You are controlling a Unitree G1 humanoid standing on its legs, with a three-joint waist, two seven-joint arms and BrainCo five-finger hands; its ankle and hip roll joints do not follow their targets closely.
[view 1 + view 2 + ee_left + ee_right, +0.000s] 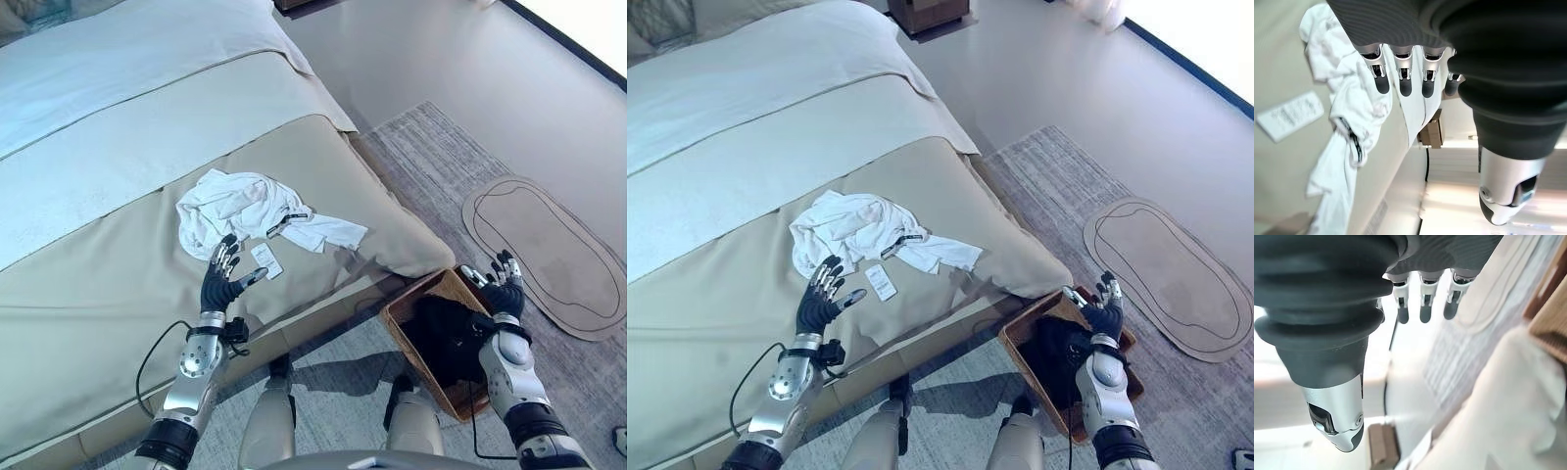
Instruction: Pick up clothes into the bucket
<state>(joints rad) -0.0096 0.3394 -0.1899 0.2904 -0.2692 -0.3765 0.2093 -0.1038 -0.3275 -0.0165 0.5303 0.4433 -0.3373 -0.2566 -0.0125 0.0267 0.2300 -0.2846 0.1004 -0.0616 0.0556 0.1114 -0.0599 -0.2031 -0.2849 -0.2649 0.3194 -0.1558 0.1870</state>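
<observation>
White crumpled cotton garment [250,213] lies on the beige bed cover [118,294], unheld. Left hand [227,279] hovers just beside it, fingers released; advance, close on the thick bunch. Right hand [500,292], fingers relaxed, moves over the brown woven basket [409,345] on the floor.

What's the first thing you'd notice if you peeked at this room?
A crumpled white garment lies on the beige bed cover, with a small white tag beside it. The robot's open left hand hovers just short of it. On the floor by the bed stands a woven basket holding dark clothes, the open right hand above it.
</observation>
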